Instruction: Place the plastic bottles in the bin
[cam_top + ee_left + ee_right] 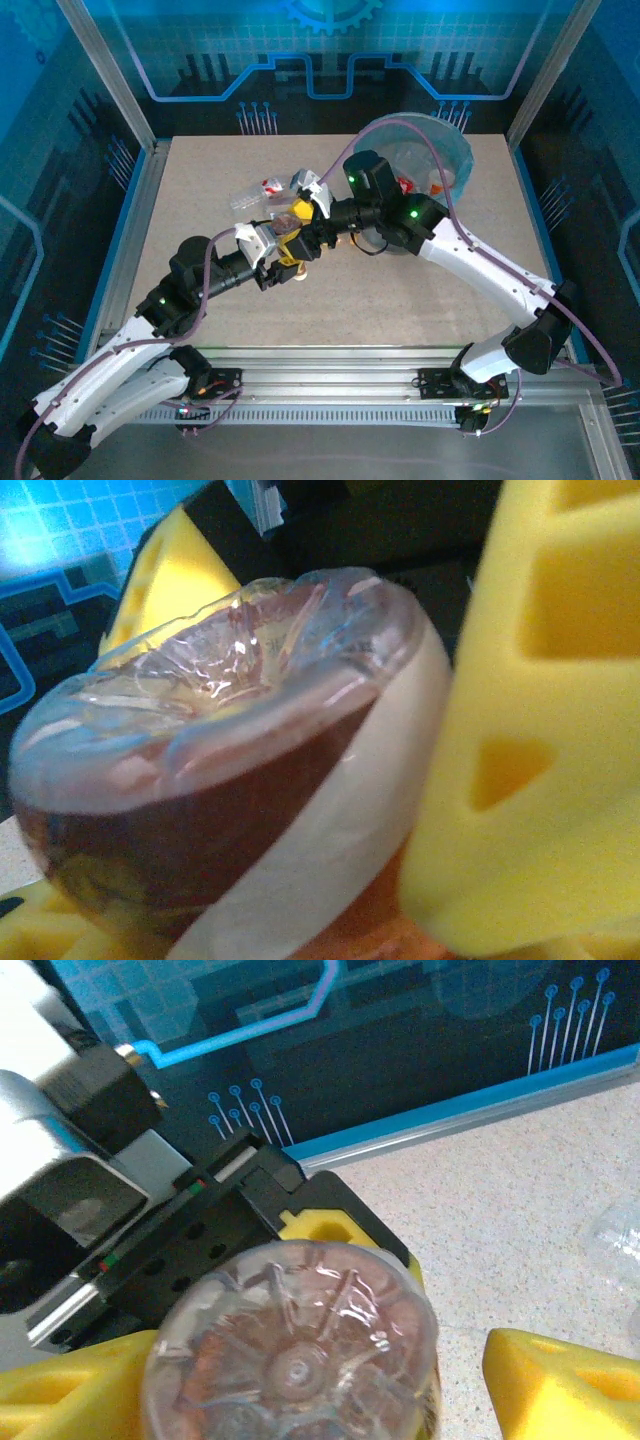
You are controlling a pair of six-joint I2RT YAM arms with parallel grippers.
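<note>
The left fingers (540,680) are closed on a bottle (250,780). One yellow pad presses against its side, just below the clear ribbed base, and a corner of the other pad shows under it on the opposite side. The bottle is clear plastic with a dark red label and a white band, and its base is tilted up toward the left wrist camera.

The right fingers (560,1380) stand open around the same bottle (290,1350), which shows base-on in the right wrist view. One pad sits against the bottle's side. The other stands clear of it, with a strip of bare surface showing in the gap. Behind the bottle is the black body of the left arm's grasping part, with its yellow pad.

From above, the two arms meet over the middle of the surface (400,290), a little toward its far edge. The left arm (200,275) reaches in from the near left corner and the right arm (480,255) bends in from the near right corner. The bottle is held off the surface where they meet.

A clear bottle (250,195) with a red and white label lies on its side on the surface just beyond the fingers, toward the far edge and left of centre. The bin (455,150), with its pale blue liner, stands at the far right corner, partly behind the right arm. Red and orange bottles (405,185) lie inside it.
</note>
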